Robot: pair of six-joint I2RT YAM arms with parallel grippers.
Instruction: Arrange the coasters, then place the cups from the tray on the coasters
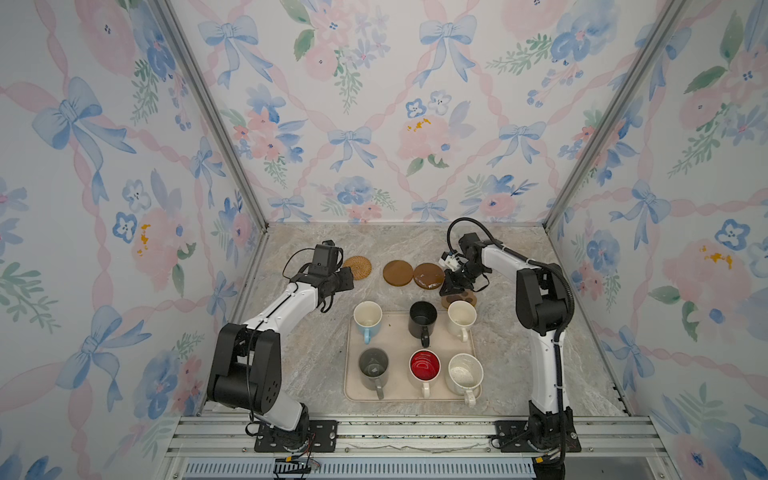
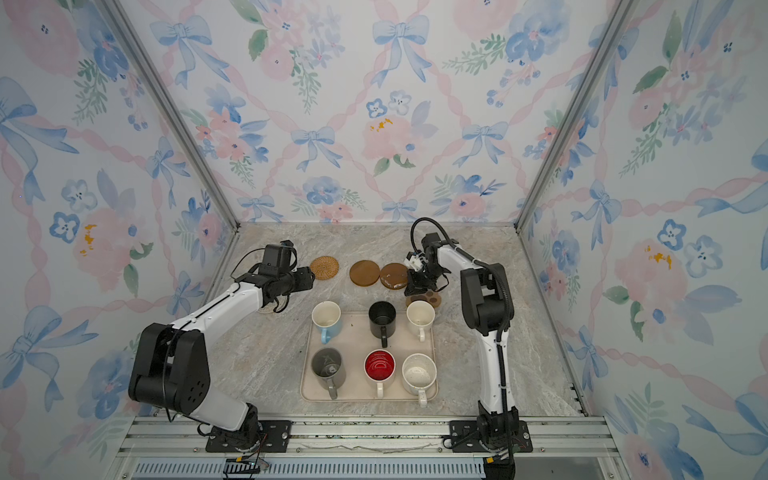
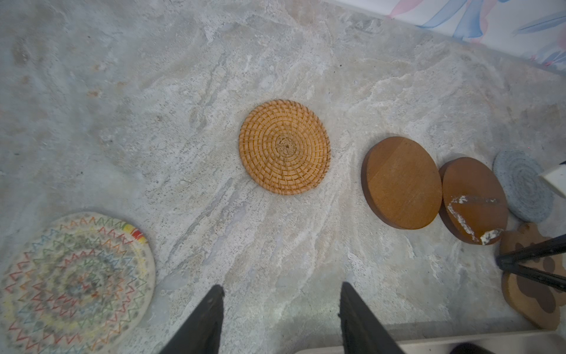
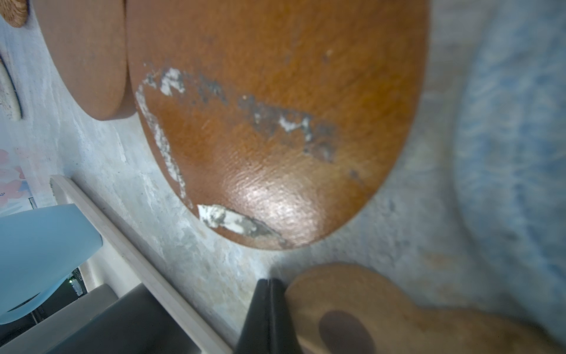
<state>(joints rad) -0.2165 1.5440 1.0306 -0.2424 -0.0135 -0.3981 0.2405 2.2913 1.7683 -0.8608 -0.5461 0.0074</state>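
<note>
The right gripper [image 4: 269,283] has its fingers pressed together with nothing between them. Its tips are down at the marble table [image 4: 190,245], in the gap between the glossy dark-brown disc [image 4: 275,122] and the brown paw coaster [image 4: 352,309]. The paw's edge lies right along the side of the fingers, though I cannot tell whether it truly touches them. The left gripper [image 3: 281,309] hovers with its fingers [image 3: 208,321] apart and empty. The tan rattan coaster [image 3: 284,147] lies flat beyond the tips, in line with the gap and clear of them, and the cream crochet coaster [image 3: 73,282] lies off one finger's outer side. The cups, the black one [image 1: 423,318] among them, stand on the tray [image 1: 397,336], near the paw coaster.
</note>
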